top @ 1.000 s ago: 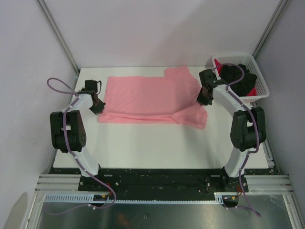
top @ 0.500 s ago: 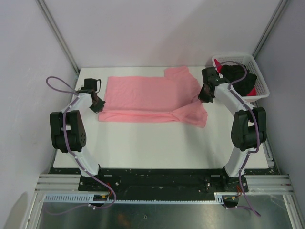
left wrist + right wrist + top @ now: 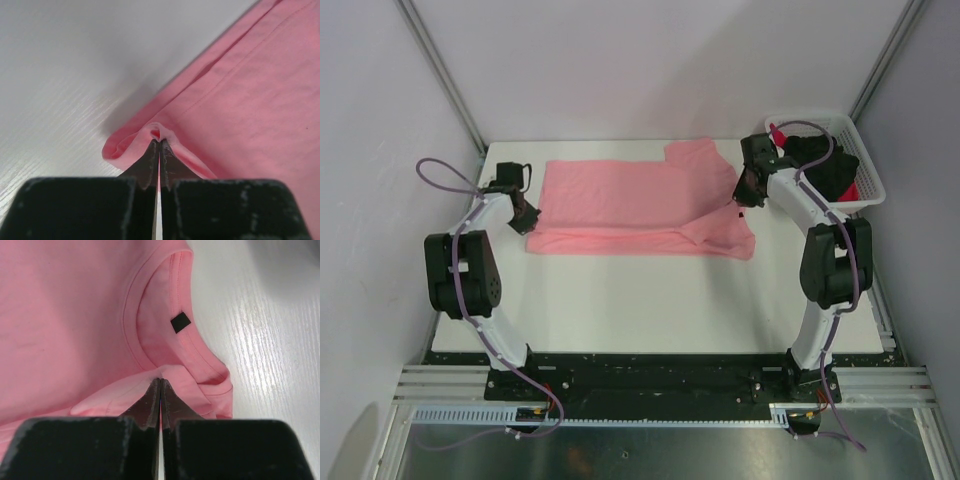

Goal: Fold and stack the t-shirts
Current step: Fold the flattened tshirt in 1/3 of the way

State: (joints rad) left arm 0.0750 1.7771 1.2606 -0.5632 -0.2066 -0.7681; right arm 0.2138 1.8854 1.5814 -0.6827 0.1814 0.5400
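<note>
A salmon-pink t-shirt (image 3: pixel 630 205) lies spread across the back half of the white table, its near long edge folded over. My left gripper (image 3: pixel 527 224) is shut on the shirt's near left corner (image 3: pixel 150 134), pinching a small fold of cloth. My right gripper (image 3: pixel 742 197) is shut on the shirt by the neck opening; the dark neck label (image 3: pixel 180 322) shows just beyond the fingertips (image 3: pixel 154 390). A black t-shirt (image 3: pixel 830 165) and a bright red one (image 3: pixel 776 133) lie in the basket at the back right.
The white lattice basket (image 3: pixel 868 185) stands at the table's back right corner, close behind my right arm. Grey walls and metal frame posts close in the table on three sides. Bare white tabletop (image 3: pixel 640 300) stretches between the shirt and the arm bases.
Both grippers have carried the shirt's near edge a little toward the back, the right one more. The folded strip now lies further over the shirt.
</note>
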